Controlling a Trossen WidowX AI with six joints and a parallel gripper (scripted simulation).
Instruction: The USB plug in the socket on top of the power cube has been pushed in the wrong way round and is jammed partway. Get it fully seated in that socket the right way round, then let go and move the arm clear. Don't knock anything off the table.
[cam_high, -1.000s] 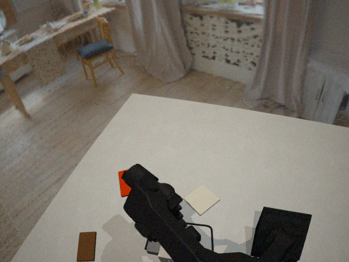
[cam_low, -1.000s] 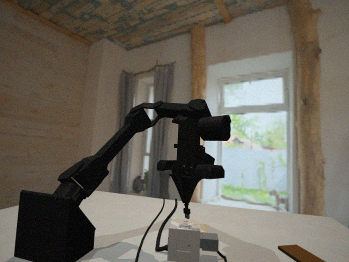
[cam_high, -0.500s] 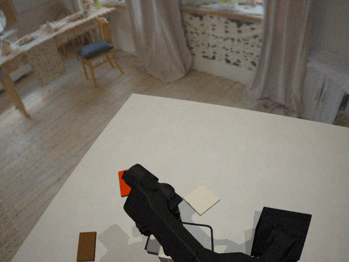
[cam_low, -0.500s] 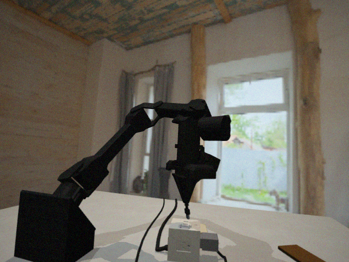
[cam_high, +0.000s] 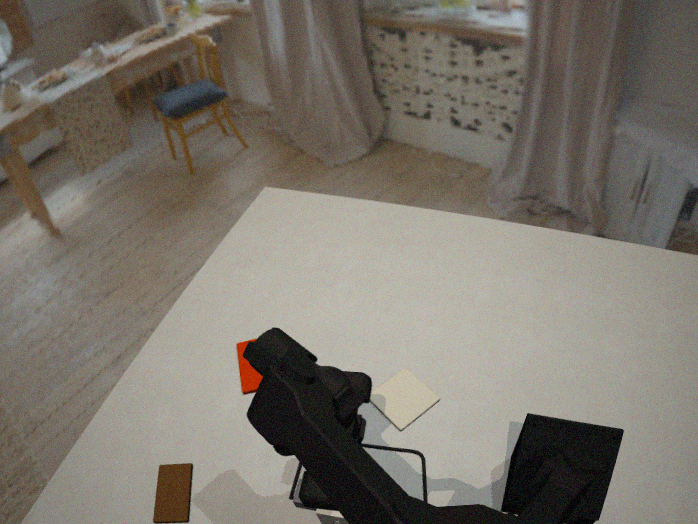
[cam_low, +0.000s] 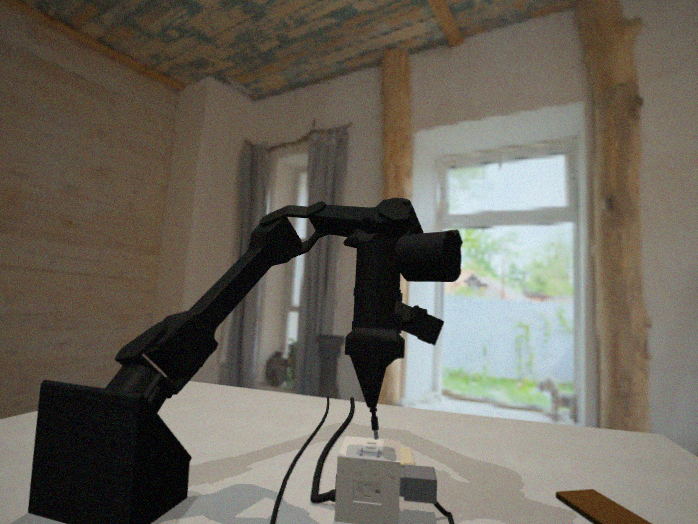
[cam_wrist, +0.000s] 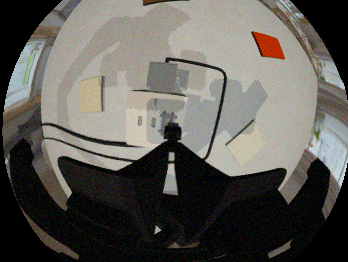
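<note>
The power cube (cam_low: 366, 487) (cam_wrist: 136, 119) is a pale block with slots in its top face; the arm hides most of it in the top view. My gripper (cam_low: 372, 407) (cam_wrist: 172, 147) is shut on the black USB plug (cam_low: 374, 420) (cam_wrist: 172, 131), pointing down over the cube's top. The plug's short grey metal end shows below its black body in the exterior view, above or at the top face. It looks out of the socket, but a small gap or slight contact cannot be told apart. Which way round it faces is not clear.
A grey adapter (cam_low: 418, 483) (cam_wrist: 162, 75) sticks out from the cube's side, with a black cable looping around. Two more cables run beside the cube. An orange tile (cam_high: 249, 366) (cam_wrist: 269, 46), a brown block (cam_high: 173, 492) (cam_low: 600, 506) and a cream tile (cam_high: 404, 398) (cam_wrist: 246, 146) lie around.
</note>
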